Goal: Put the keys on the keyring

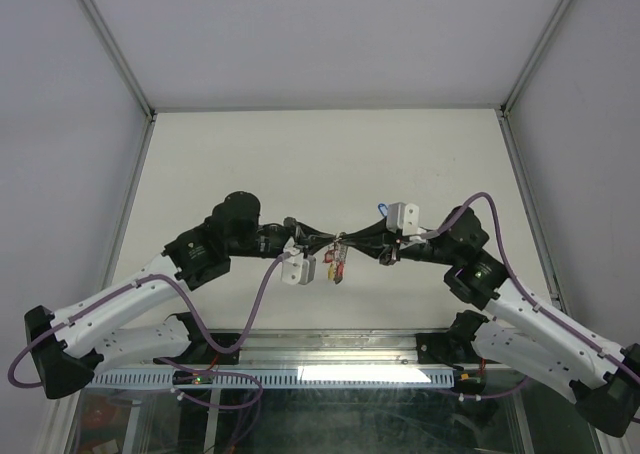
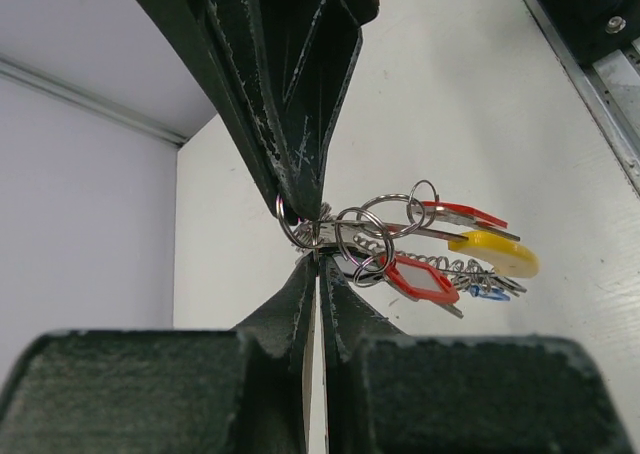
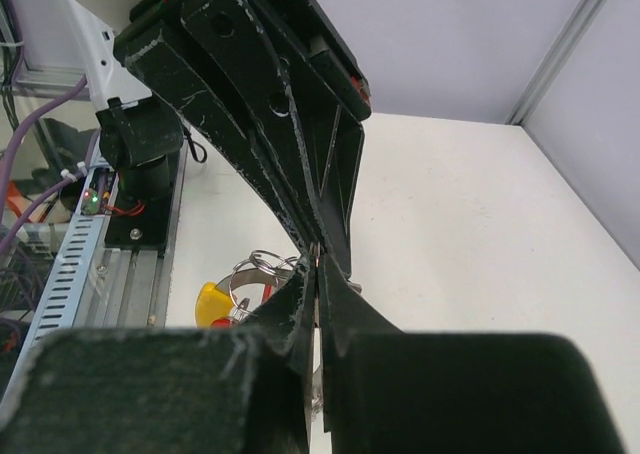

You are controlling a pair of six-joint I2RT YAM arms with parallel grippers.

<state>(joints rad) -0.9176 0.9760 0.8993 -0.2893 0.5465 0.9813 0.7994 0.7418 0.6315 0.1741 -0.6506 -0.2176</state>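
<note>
At the near edge, a metal rail point(image 1: 330, 375) carries the two arm bases. Both arms reach inward and meet tip to tip over the middle of a cream table point(image 1: 300, 154). The left gripper point(image 1: 322, 244) and the right gripper point(image 1: 362, 242) each have their fingers pressed together. Both seem to pinch the keyring point(image 1: 342, 242), which shows as a thin line running left to right between them, held off the table. The keys point(image 1: 338, 262) hang in a bunch from its middle, pointing toward the near edge.

Only the left wrist view gives detail. There the bunch fans out sideways from the closed tips, its long axis level. Two red tags point(image 2: 425, 279), a yellow tag point(image 2: 495, 254) and a small blue tag point(image 2: 487, 292) sit on small rings point(image 2: 375, 224) around a ribbed coil. The right wrist view hides most of this behind its own fingers point(image 3: 290, 314). Only the yellow tag and a few rings peek out on the left of that view.

Farther back, the table ends at pale grey walls point(image 1: 320, 34) framed by aluminium corner posts point(image 1: 110, 44).
</note>
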